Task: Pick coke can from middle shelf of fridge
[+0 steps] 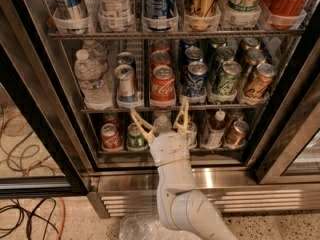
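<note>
Red with a silver top, the coke can (163, 86) stands at the front of the fridge's (235, 180) middle shelf (225, 105). The robot's hand (160, 111), its 2 fingers spread wide, is poised just below. It is on approach and likely needs to rise and reach in.

The coke can (162, 86), red with white script and a silver top, stands upright at the front of the middle shelf (225, 105), a steel-railed wire rack in the fridge (250, 184). The gripper (159, 109), fingers spread, hovers at that shelf's rail.
</note>
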Controlling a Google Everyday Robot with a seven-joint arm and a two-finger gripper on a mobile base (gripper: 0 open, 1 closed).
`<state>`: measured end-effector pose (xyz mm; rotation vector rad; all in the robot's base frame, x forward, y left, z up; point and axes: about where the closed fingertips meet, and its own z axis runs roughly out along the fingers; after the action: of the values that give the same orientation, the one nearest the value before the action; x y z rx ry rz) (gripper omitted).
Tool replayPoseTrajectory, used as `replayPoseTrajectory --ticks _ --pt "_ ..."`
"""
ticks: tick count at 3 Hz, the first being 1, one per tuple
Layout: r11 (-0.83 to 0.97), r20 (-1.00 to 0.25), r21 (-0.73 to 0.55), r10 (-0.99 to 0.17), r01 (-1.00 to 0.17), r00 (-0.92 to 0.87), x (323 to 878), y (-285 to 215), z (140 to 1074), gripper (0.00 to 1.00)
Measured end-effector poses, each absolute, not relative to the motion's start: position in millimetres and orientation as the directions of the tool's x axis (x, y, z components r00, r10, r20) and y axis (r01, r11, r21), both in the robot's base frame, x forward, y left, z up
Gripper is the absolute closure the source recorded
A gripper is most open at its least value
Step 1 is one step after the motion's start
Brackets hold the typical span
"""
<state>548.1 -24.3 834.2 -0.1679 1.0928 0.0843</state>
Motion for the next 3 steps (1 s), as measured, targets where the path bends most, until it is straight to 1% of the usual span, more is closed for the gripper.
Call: replayPoseTrajectory --ticks 2,3 --pt "0.984 -0.889 -0.094 -0.015 -0.151 0.458 548.1 -24.3 834.2 0.16" --pt "0.984 -0.888 -0.095 -0.015 -0.152 0.459 548.5 -23.7 833.7 0.29"
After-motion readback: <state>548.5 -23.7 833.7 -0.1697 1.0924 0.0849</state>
